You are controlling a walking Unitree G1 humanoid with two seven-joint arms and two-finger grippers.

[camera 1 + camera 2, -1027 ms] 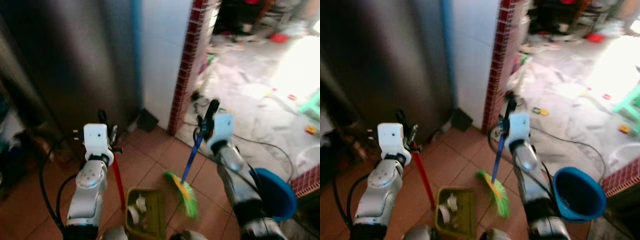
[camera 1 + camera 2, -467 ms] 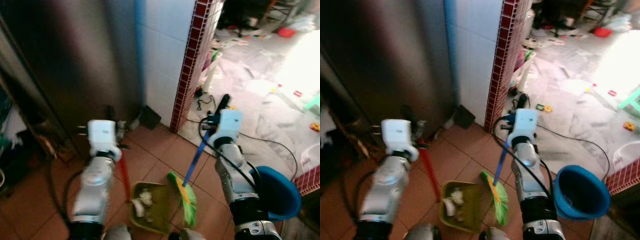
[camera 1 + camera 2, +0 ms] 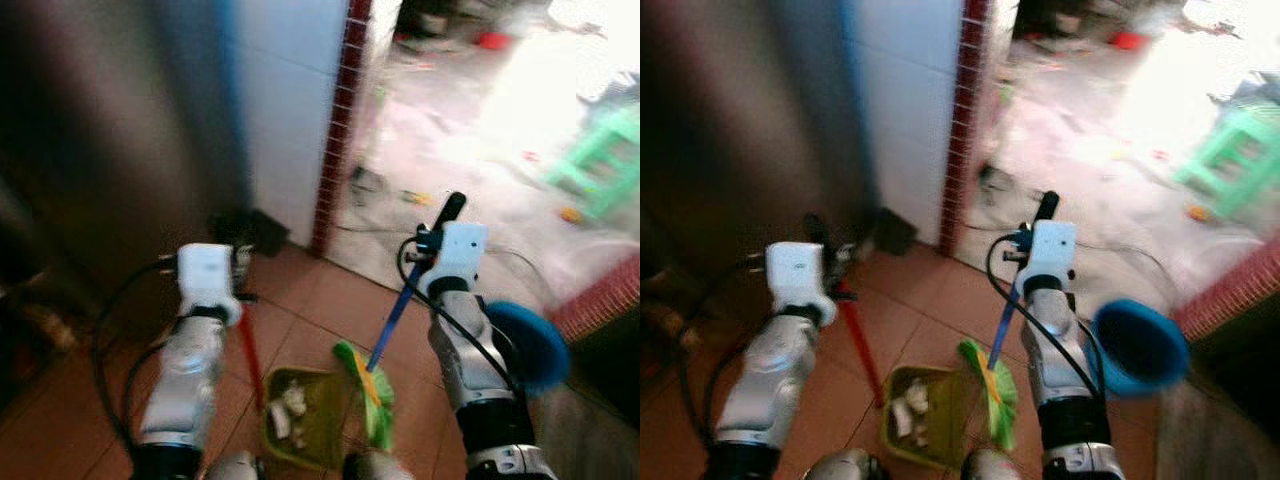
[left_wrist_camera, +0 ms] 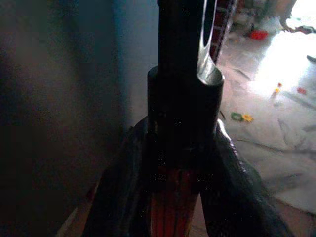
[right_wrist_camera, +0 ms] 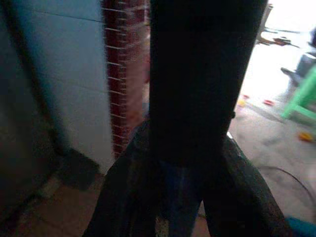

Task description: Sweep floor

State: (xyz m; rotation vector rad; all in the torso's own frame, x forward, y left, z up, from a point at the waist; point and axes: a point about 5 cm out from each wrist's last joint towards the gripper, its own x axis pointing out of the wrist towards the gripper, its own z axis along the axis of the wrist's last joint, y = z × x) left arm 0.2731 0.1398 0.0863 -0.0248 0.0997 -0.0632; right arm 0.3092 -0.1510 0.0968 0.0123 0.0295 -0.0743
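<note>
Fingers of the left gripper [image 3: 238, 268] are closed around the red plastic handle of the dustpan [image 3: 250, 350]; in the left wrist view the two black fingers [image 4: 116, 197] press on both sides of this red stick, under its dark upper end. Fingers of the right gripper [image 3: 438, 222] are closed in the same way around the thin blue handle of the broom [image 3: 392, 318], which goes down from them to the green and yellow bristle head [image 3: 372, 392].

Below the left fingers, the olive-green dustpan tray [image 3: 300, 420] stands on the brown tiled floor [image 3: 330, 300] with pale scraps of rubbish [image 3: 285, 405] already inside. The bristle head lies just beside the open edge of the tray, between the two arms.

Compared with half a second ago, the whole picture has shifted and become blurred, so the head camera has turned; the red-tiled wall edge [image 3: 335, 120] now sits more to the left and a green plastic stool [image 3: 600, 150] has come into view. Broom and dustpan keep nearly the same place relative to the fingers. I judge that one collecting stroke is finished here, and the robot is turning toward the bright marble floor [image 3: 470, 170] beyond, where small litter is scattered. A round blue bucket [image 3: 528, 345] is near the right arm.
</note>
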